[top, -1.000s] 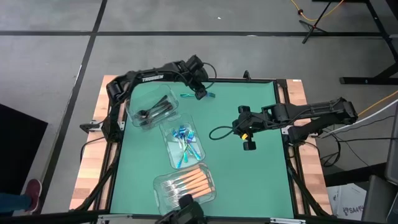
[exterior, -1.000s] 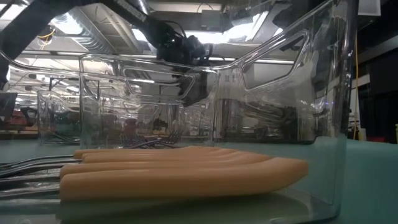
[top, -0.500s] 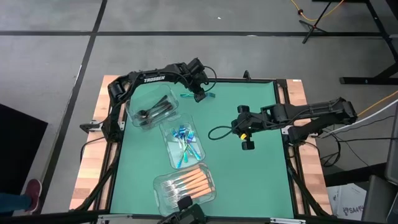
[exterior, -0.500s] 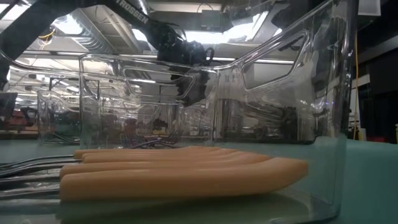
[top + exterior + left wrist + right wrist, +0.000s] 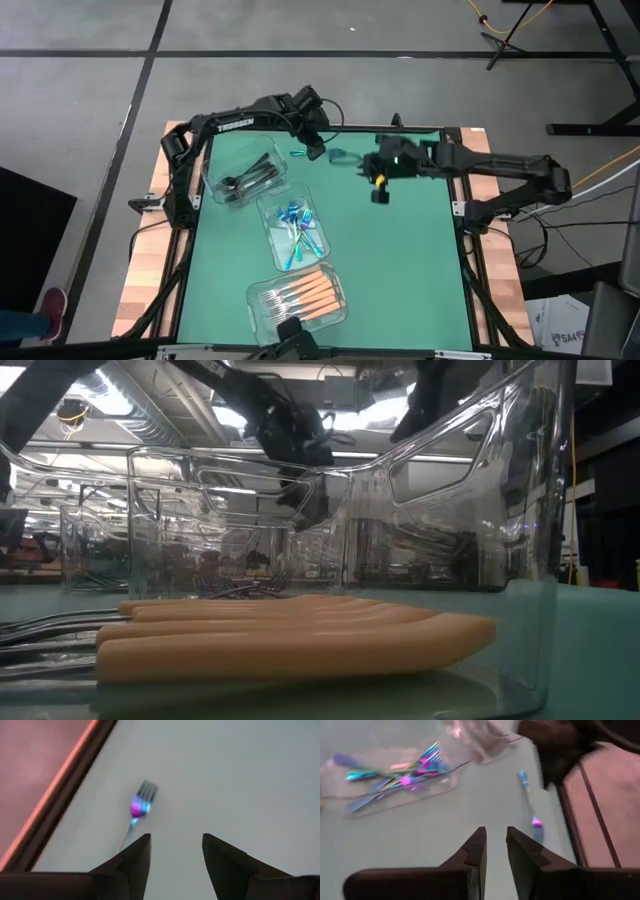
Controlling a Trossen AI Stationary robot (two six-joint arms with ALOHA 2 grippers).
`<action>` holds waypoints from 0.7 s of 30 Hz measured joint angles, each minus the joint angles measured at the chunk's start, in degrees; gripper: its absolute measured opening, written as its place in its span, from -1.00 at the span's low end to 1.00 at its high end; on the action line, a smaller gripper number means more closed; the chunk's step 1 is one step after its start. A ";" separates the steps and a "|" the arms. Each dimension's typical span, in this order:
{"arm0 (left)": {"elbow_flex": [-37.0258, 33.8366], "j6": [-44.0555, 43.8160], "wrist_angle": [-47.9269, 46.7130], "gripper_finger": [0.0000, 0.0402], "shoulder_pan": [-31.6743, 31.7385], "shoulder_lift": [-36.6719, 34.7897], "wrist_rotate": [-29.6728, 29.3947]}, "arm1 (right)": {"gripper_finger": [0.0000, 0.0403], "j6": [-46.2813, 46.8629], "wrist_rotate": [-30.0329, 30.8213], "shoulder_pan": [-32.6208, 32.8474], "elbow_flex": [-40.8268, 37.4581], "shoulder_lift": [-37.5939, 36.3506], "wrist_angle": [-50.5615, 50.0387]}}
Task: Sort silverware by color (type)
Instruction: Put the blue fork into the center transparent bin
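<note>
High view: left arm (image 5: 235,123), lettered "TROSSEN", holds its empty fingers (image 5: 135,862) apart above a loose fork (image 5: 298,154), while right fingers (image 5: 475,851) sit narrowly parted, empty.

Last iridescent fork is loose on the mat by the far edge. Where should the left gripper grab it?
Probably the slim handle, from straight above. The iridescent fork lies flat on the mat, so the open left gripper should straddle the handle crosswise, keeping clear of the table's edge rail beside it.

Black spoons (image 5: 250,177), iridescent forks (image 5: 297,228), orange-handled forks (image 5: 300,292) binned; one iridescent fork (image 5: 335,155) loose.
</note>
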 joint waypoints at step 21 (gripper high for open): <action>0.25 0.34 -13.44 -0.14 3.22 -13.21 -0.51 | -0.68 -11.34 -22.25 -25.94 0.00 25.28 22.76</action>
